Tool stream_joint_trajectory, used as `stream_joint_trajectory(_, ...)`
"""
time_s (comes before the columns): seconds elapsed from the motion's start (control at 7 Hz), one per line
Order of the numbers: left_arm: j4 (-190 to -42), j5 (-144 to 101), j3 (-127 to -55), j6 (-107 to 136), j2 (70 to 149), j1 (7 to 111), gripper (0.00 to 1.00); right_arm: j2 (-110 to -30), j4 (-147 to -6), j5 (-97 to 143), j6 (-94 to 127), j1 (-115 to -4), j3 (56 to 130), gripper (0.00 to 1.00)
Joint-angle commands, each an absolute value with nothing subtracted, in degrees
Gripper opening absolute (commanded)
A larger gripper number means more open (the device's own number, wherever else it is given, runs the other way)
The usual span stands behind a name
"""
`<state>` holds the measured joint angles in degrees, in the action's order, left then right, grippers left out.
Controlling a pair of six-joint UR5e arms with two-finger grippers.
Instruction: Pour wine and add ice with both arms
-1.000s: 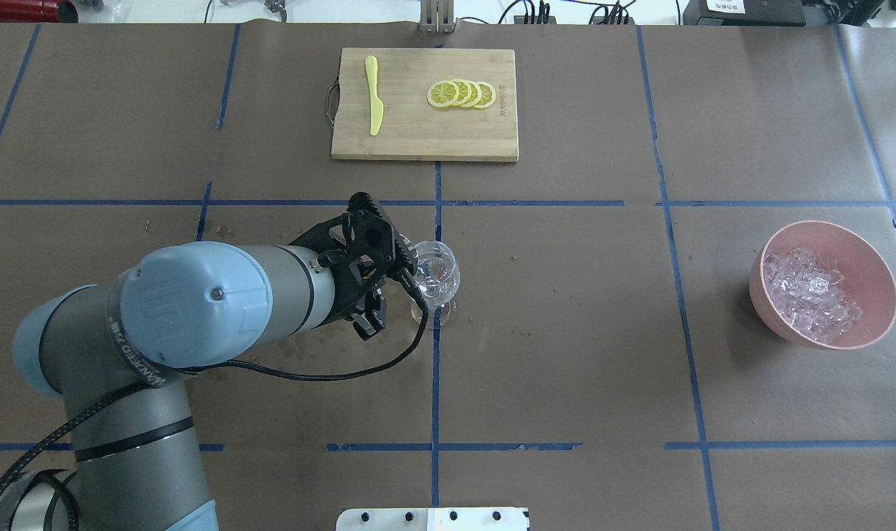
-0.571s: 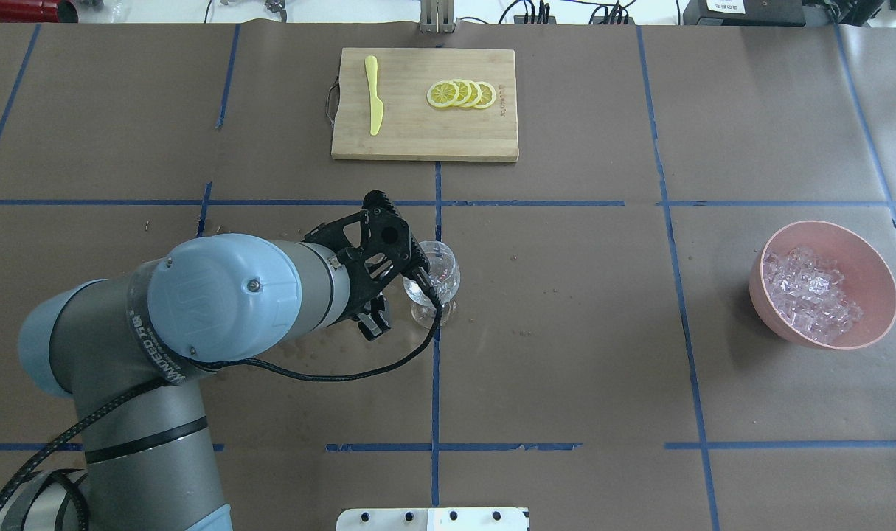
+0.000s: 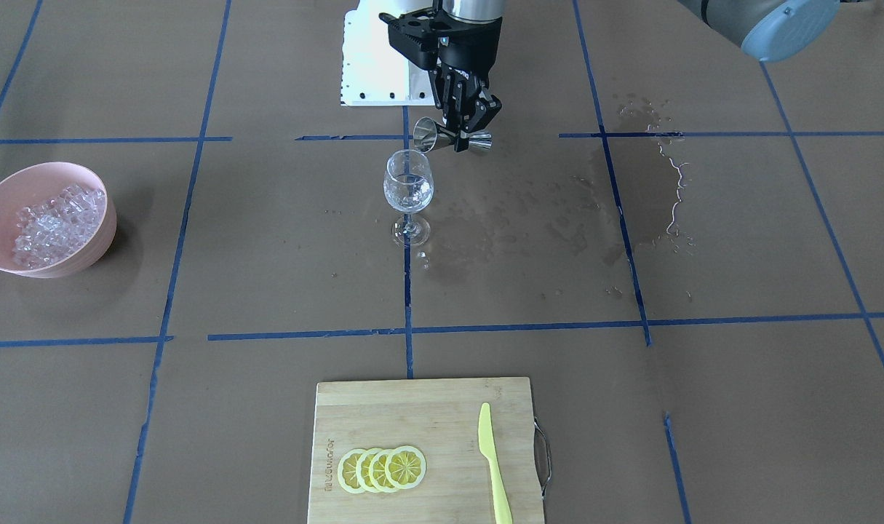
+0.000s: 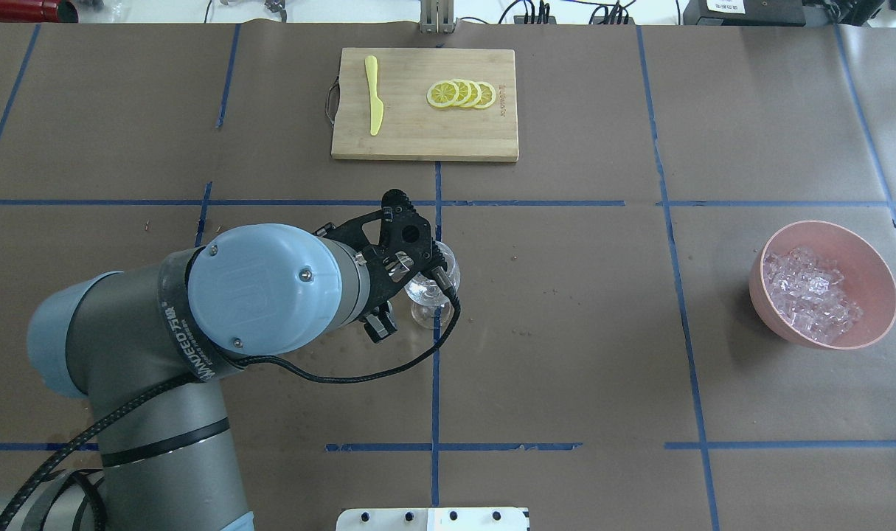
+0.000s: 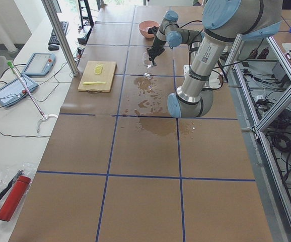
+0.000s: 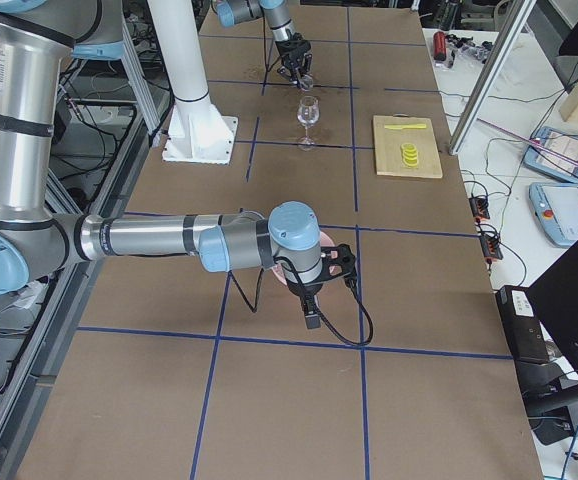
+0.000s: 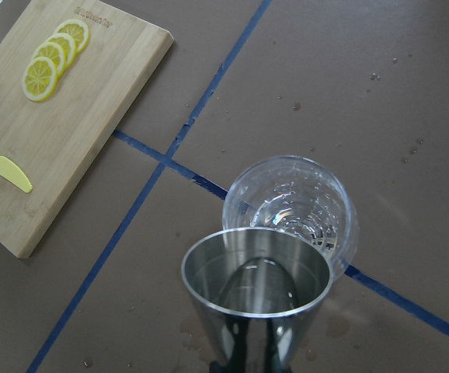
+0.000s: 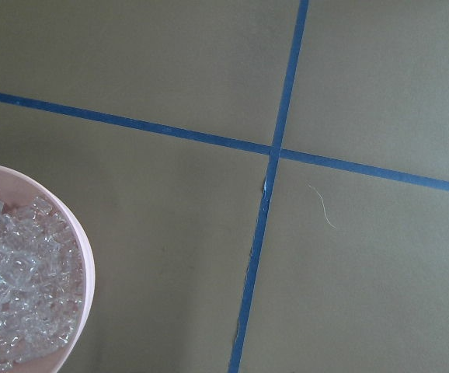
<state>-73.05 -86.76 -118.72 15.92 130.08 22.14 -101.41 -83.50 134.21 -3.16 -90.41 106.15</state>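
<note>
My left gripper (image 3: 465, 125) is shut on a steel jigger (image 3: 452, 138) and holds it tipped on its side, mouth at the rim of the wine glass (image 3: 408, 183). In the left wrist view the jigger (image 7: 255, 299) is just in front of the glass (image 7: 290, 206), which holds a little clear wine (image 7: 287, 217). From overhead the left gripper (image 4: 409, 254) covers part of the glass (image 4: 448, 276). The ice (image 4: 809, 291) fills a pink bowl (image 4: 864, 254) at the right. My right gripper (image 6: 312, 315) shows only in the exterior right view, above the bowl; I cannot tell whether it is open.
A cutting board (image 4: 425, 136) with lemon slices (image 4: 462, 94) and a yellow knife (image 4: 374, 96) lies at the far side. Wet spill marks (image 3: 543, 211) darken the paper beside the glass. The bowl's rim (image 8: 85, 256) and the ice (image 8: 15, 295) show in the right wrist view.
My left arm has moved right, toward the glass, with the jigger. The gripper now covers more of the glass from overhead. The glass and the bowl have not moved.
</note>
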Motion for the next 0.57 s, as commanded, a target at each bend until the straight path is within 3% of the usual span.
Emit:
stream_joint_trajectory(0.0,-67.6,-86.7,-118.4,15.5,132.7,22.1,0.00,-101.4,-83.5,134.2,-3.2,-90.4,106.2,1.00)
stream_joint_trajectory(0.43,-64.0,-86.7,-114.3,15.5,136.4,22.0,0.00,-101.4,-83.5,134.2,-3.1,-90.4,106.2,1.00)
